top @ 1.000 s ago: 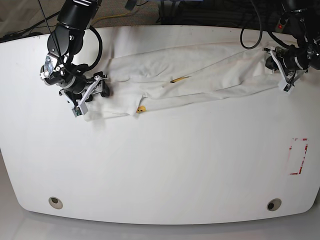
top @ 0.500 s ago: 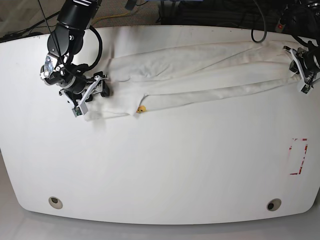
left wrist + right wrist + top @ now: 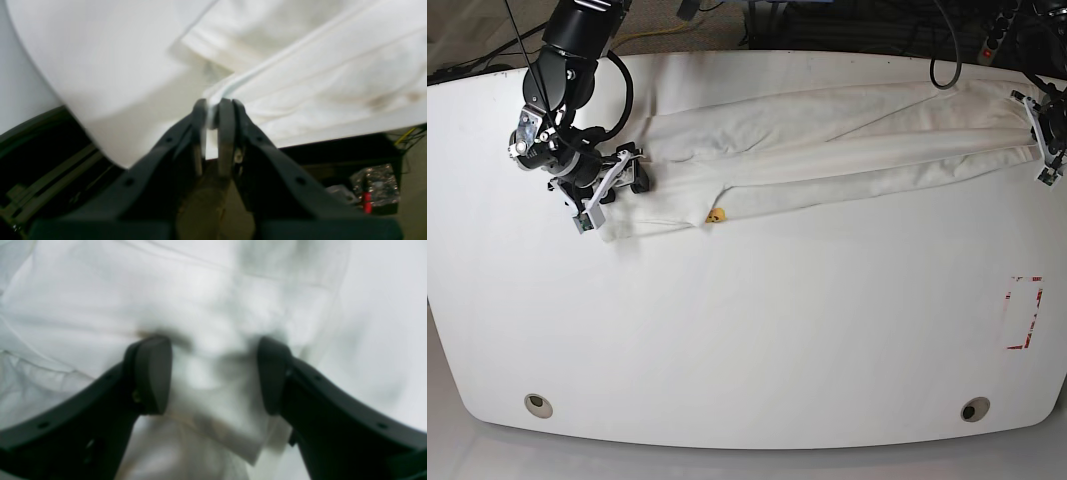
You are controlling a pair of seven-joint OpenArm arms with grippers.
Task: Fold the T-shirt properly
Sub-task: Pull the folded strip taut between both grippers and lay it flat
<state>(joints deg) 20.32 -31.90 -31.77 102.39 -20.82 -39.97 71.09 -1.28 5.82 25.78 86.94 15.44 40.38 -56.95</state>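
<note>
While the left pincer (image 3: 1044, 140) stays clamped on the shirt (image 3: 827, 150) at the desk's (image 3: 757, 340) two o'clock edge, the right pincer (image 3: 607, 190), apart, may let its end slide.

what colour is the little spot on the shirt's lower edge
Orange-yellow, on the white T-shirt; the spot shows best in the base view.

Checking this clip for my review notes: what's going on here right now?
Two robot arms are working on a white T-shirt stretched out long across the far side of a white table. The left gripper is shut on a pinched edge of the shirt near the table's edge. The right gripper is at the other end, jaws open and straddling a bunched bit of cloth. A small orange print shows near the shirt's front edge. The shirt is not yet folded into a neat stack.
</note>
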